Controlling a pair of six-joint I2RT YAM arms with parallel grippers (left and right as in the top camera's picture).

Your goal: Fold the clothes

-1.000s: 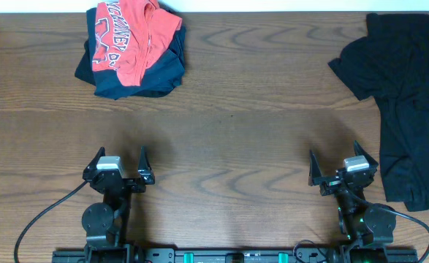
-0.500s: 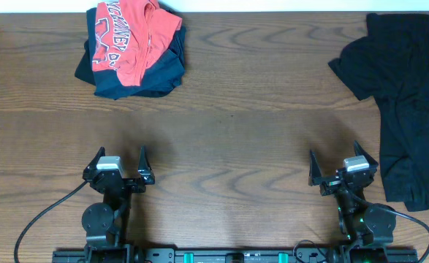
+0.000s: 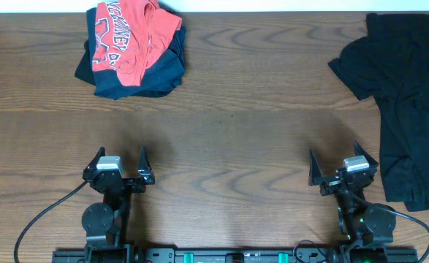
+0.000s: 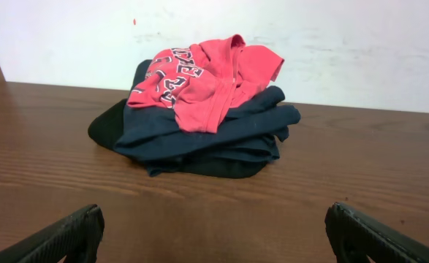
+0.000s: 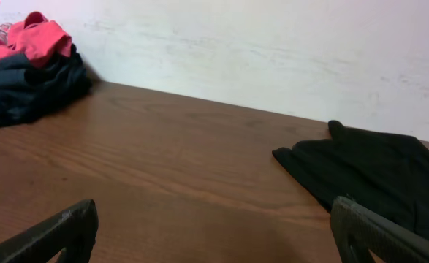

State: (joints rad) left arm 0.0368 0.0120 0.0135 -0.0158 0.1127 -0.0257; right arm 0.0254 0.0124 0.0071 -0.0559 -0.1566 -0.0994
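Raised, retracted: left end effector [image 3: 120, 159], right end effector [image 3: 335, 162], both agape.

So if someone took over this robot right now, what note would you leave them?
Left fingers: open, empty, near the table's front edge.
Right fingers: open, empty, beside the black T-shirt's near end, not touching it.
Black T-shirt: rumpled and unfolded on the right side, running past the overhead view's edge.
Red shirt: lies on a navy garment, far left; not the piece to fold.
Done: nothing yet.
Left: grasp the T-shirt, probably pull it toward the middle, flatten it, fold it.
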